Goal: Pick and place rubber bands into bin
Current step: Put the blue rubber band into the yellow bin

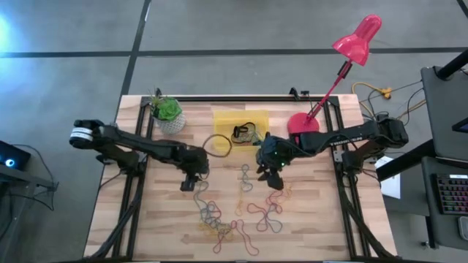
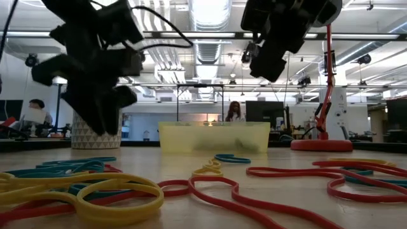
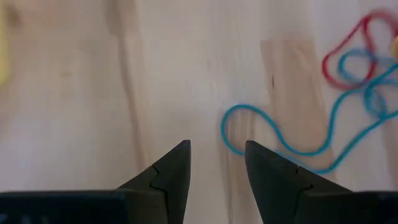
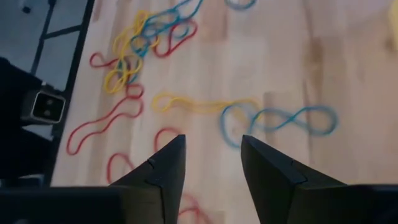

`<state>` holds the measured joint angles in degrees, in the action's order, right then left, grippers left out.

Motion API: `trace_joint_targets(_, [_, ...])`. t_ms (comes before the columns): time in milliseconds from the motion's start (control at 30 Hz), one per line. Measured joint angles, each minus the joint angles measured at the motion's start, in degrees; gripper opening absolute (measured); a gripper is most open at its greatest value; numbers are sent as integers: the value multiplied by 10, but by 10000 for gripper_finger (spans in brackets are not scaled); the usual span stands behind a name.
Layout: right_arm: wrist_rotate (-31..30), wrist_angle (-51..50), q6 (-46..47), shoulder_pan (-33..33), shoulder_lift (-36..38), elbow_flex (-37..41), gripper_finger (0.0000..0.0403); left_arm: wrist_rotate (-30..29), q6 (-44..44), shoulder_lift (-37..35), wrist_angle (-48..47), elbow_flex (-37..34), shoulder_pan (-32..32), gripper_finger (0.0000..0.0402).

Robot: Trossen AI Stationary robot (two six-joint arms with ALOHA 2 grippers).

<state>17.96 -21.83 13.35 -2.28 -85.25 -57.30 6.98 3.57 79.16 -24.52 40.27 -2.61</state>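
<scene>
The left gripper [image 1: 191, 180] hangs over the table's middle left, fingers parted, holding nothing; the right gripper [image 1: 274, 175] hovers just right of centre, likewise parted and empty; the rubber bands [image 1: 234, 212] lie scattered on the near half; the bin [image 1: 241, 120] sits at the far middle.

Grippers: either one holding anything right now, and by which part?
Nothing is held. The left gripper is open over bare wood beside a blue rubber band. The right gripper is open and empty above the scattered rubber bands.
</scene>
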Motion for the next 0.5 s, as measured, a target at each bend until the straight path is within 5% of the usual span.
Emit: trace_joint_targets(500, [-48, -64, 91, -74, 5, 2, 159, -7, 14, 124, 6, 55, -20, 136])
